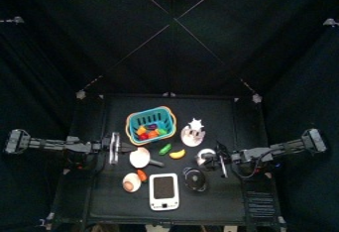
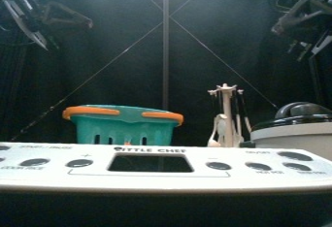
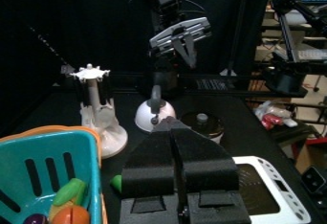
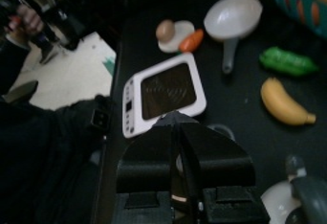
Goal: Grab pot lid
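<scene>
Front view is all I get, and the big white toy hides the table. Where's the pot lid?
Observer: From above, the pot lid sits on top of the pot, below and to the right of the banana.
Operator: Is a gripper holding it?
Observer: No. The left wrist view shows the right gripper up in the air above the table, holding nothing.
Operator: What's inside the basket?
Observer: The top view shows colourful toy food pieces in the teal basket.
</scene>
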Controlling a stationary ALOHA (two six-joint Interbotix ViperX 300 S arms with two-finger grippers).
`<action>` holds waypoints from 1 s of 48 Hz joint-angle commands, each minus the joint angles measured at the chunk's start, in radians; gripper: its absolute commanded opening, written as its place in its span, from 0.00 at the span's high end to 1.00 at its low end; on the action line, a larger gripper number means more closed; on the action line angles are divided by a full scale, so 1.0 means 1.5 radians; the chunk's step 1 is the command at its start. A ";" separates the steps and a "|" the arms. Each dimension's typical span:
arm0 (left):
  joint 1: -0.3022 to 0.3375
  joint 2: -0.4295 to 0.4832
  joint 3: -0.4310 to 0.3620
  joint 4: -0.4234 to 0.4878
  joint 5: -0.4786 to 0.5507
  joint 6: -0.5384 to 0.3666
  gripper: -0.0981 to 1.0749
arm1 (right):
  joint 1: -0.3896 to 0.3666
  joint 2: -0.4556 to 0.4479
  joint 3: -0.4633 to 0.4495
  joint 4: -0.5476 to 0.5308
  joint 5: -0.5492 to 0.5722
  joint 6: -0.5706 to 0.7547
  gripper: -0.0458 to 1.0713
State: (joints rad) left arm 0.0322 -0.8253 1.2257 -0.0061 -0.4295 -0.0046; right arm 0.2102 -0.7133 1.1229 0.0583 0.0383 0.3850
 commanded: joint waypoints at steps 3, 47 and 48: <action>0.017 0.001 -0.010 -0.004 -0.009 -0.001 0.95 | 0.015 0.046 -0.029 -0.038 0.012 0.001 0.62; 0.031 -0.003 0.000 -0.086 -0.019 0.000 0.95 | 0.078 0.253 -0.151 -0.123 0.152 0.005 0.24; 0.032 -0.003 0.000 -0.086 -0.020 0.001 0.95 | 0.078 0.256 -0.152 -0.124 0.151 0.005 0.23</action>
State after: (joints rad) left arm 0.0798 -0.8299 1.2379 -0.1350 -0.4510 -0.0046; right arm 0.3252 -0.3313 0.9219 -0.1227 0.2761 0.3927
